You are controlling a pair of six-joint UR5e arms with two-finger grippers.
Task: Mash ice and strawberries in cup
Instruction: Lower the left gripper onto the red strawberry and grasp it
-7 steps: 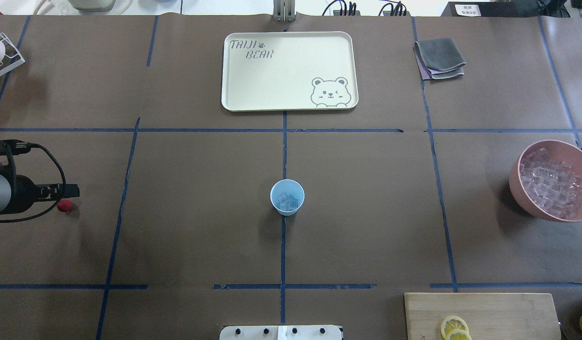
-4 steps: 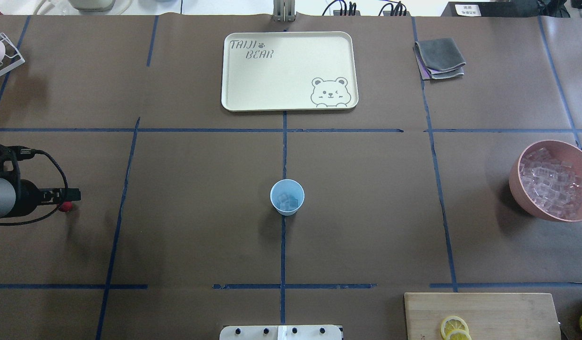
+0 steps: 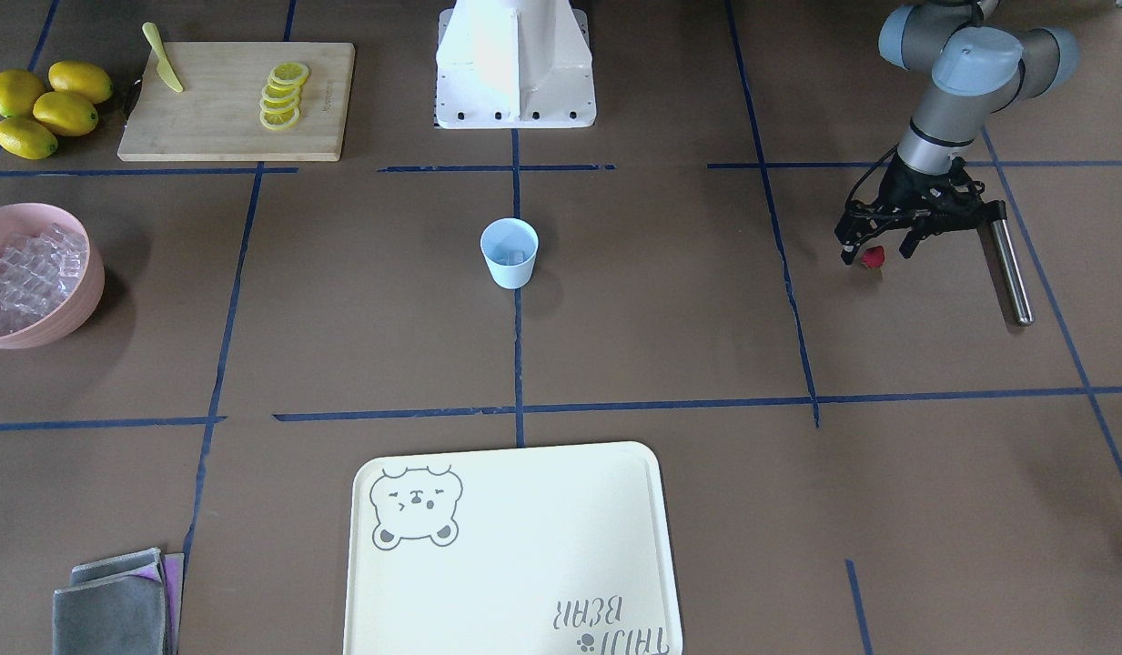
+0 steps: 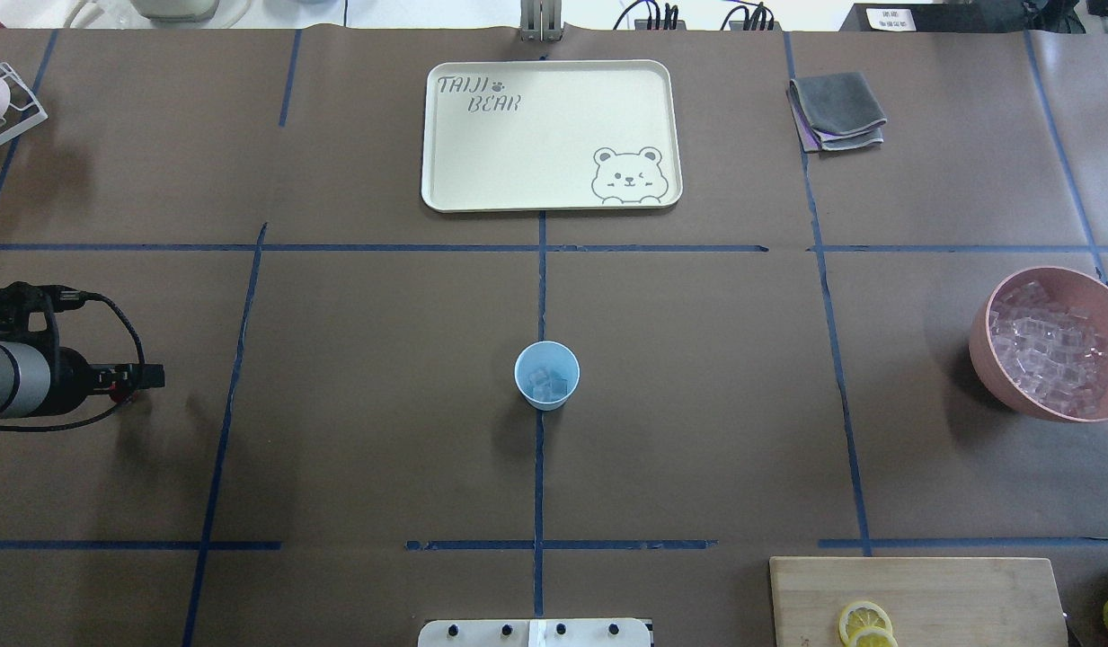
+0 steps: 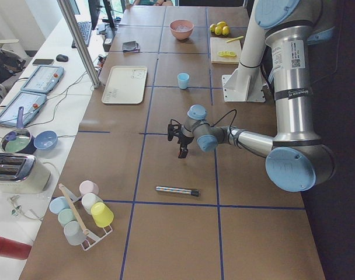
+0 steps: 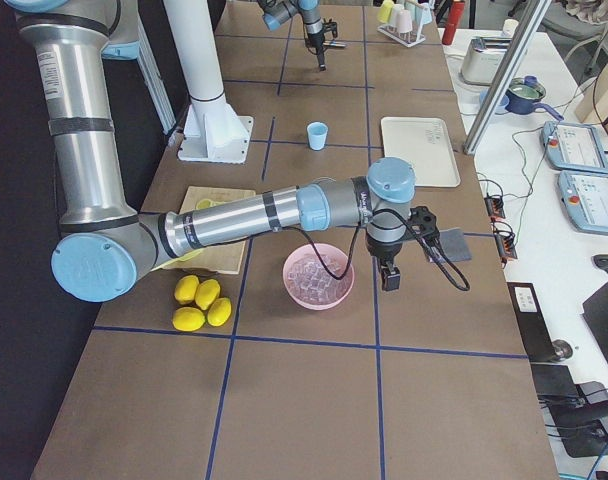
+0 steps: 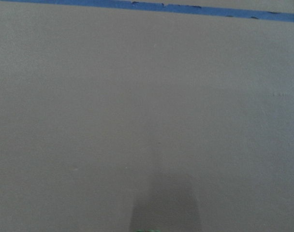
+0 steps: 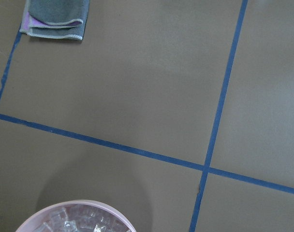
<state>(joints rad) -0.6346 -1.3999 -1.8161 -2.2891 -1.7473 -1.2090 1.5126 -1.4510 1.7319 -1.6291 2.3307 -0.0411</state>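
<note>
Far out to the cup's (image 3: 509, 273) left, my left gripper (image 3: 875, 247) hangs low over the brown table with its jaws spread wide and holding nothing. The strawberries (image 3: 874, 258), here a single dark red piece, lie on the table directly beneath, between the two fingertips. The piece is too small to show a long axis, so any closing line looks as good as another. A metal rod (image 3: 1011, 273) lies farther out from the cup than the fruit, pointing away from my base, just beside the gripper but clear of it. The cup itself stands upright at the table's centre, with the ice (image 4: 548, 386) already in its bottom and no fruit. Well to the cup's right sits the pink bowl (image 4: 983, 355), heaped with spare cubes. My right gripper (image 6: 391, 278) hovers just beyond it, and those jaws are spread wide. The left arm is plainly the nearer to the fruit. I judge the next move is a short drop and squeeze, then a carry rightward to the cup.
</note>
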